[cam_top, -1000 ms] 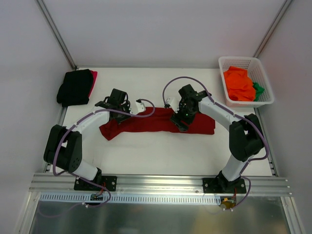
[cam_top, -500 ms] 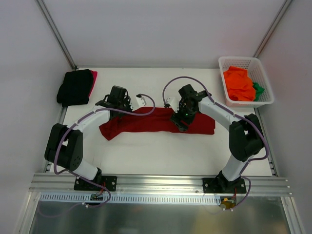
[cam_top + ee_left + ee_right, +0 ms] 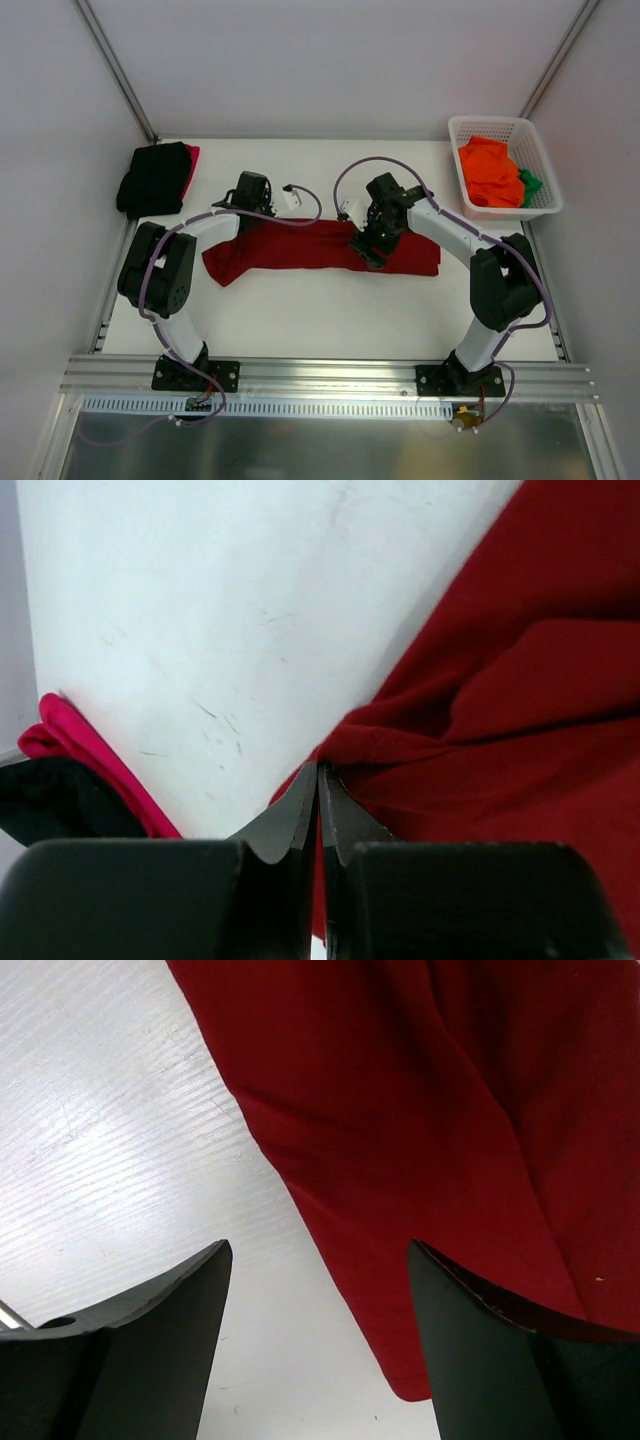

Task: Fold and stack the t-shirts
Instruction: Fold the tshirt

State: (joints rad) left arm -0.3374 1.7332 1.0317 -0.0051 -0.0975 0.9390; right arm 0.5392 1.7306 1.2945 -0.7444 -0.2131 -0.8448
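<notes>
A dark red t-shirt (image 3: 320, 248) lies as a long band across the middle of the table. My left gripper (image 3: 252, 205) is at its far left part, shut on a pinched fold of the cloth (image 3: 400, 750), with the fingertips (image 3: 320, 767) pressed together. My right gripper (image 3: 368, 255) hangs open over the shirt's near edge, right of centre. In the right wrist view the shirt's hem (image 3: 420, 1210) runs between the spread fingers of this gripper (image 3: 317, 1250), which hold nothing. A folded black t-shirt (image 3: 152, 178) rests on a bright red one (image 3: 192, 158) at the back left.
A white lattice basket (image 3: 505, 125) at the back right holds an orange shirt (image 3: 490, 172) and a green one (image 3: 530, 183). The folded stack shows in the left wrist view as a bright red edge (image 3: 80, 755) over black (image 3: 50, 800). Bare white table (image 3: 330, 310) lies in front.
My left arm has swung back, its gripper moving toward the far side with the shirt's edge in it. The right arm has not moved.
</notes>
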